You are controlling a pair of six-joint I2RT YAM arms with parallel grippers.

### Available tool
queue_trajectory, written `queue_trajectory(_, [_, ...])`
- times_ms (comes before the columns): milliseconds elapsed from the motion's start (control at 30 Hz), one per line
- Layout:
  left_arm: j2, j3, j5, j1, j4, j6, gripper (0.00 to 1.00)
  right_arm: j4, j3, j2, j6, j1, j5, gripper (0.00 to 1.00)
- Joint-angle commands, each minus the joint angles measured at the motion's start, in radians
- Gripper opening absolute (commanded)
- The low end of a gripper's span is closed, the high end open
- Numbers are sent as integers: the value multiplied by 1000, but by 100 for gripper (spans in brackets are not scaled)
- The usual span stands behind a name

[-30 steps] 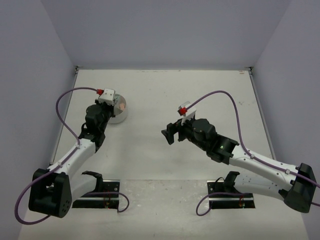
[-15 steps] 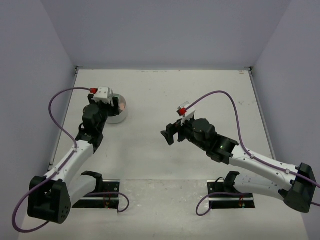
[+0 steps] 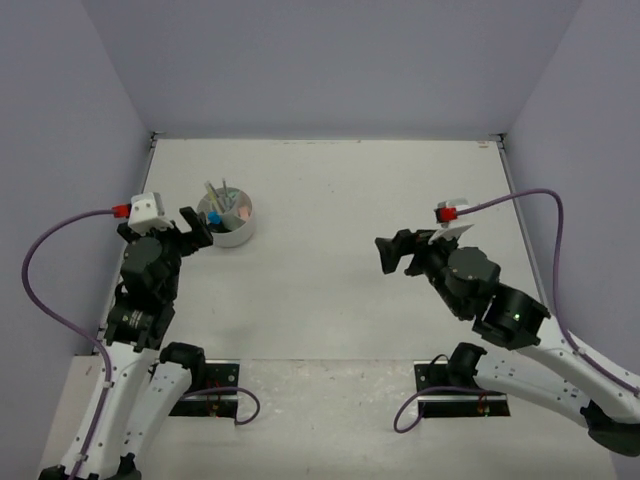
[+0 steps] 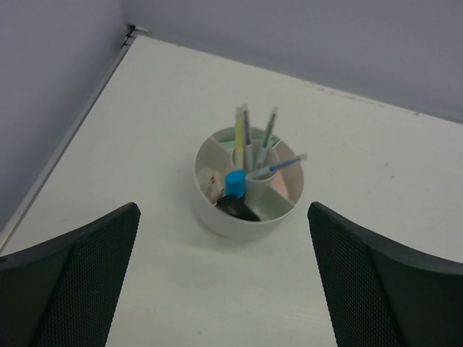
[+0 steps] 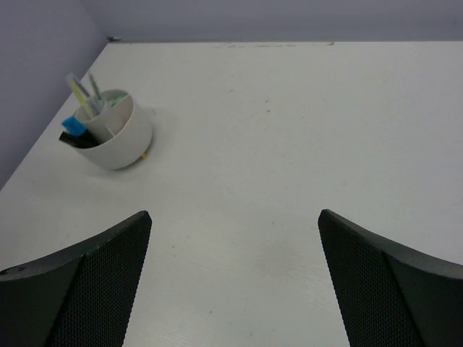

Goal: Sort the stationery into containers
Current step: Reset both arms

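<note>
The white round cup (image 3: 233,232), divided into compartments, stands at the far left of the table. In the left wrist view the cup (image 4: 217,217) holds thin pens (image 4: 240,136) upright in its middle, a black highlighter with a blue end (image 4: 235,183), a small pinkish eraser (image 4: 210,181) and something pink (image 4: 292,182). My left gripper (image 3: 197,230) is open just near-left of the cup, with nothing between its fingers (image 4: 79,282). My right gripper (image 3: 392,255) hangs open and empty over the middle right of the table. From there, the cup (image 5: 119,144) lies far to the left.
Purple-grey walls enclose the table on the left, back and right. A raised edge strip (image 4: 69,137) runs along the left side close to the cup. The two arm bases (image 3: 200,375) sit at the near edge.
My left gripper opened over the cup and drew back toward the near left, uncovering the cup. The right arm swung back to the right.
</note>
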Motion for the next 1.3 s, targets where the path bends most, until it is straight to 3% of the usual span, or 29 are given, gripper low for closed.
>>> queue_trajectory(0, [-181,-119,-142,10,-133,-50,100,-194,84,-57,54,-2,278,99])
queue_trajectory(233, [-374,-221,-158,3,-77,-13,100,-342,111,-141,125,-2,374,99])
queue_trajectory(633, [-426,-252,-184,-29,-68,-34,100,-271,-52,-284,116,-1,442,99])
queue_trajectory(1267, [-439,-257,-208,-48,-69,-43,100,-279,-57,-281,166,-2,476,99])
